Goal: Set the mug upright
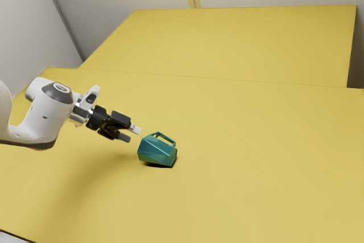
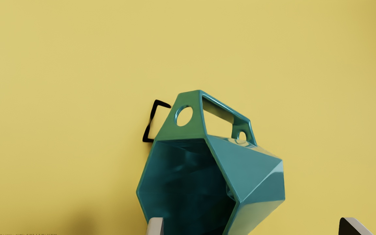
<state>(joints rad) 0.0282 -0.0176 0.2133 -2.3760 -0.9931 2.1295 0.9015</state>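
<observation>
Well, looking at one glossy teal faceted mug (image 1: 157, 150), lying sideways with handle (image 2: 220, 109) raised. Probably light, stiff, slick, perhaps brittle; best pinched gently by the handle or across opposite walls. Counting also one handle, one yellow bench (image 1: 256, 169), one black gripper (image 1: 130, 134), spread, holding nothing, near the mug.

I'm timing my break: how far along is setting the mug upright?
Only the approach looks done, or nearly: the open gripper hangs near the mug. Nothing is in hand. The mug lies on its side on the table, so gripping it, turning it upright and releasing it seem left.
</observation>
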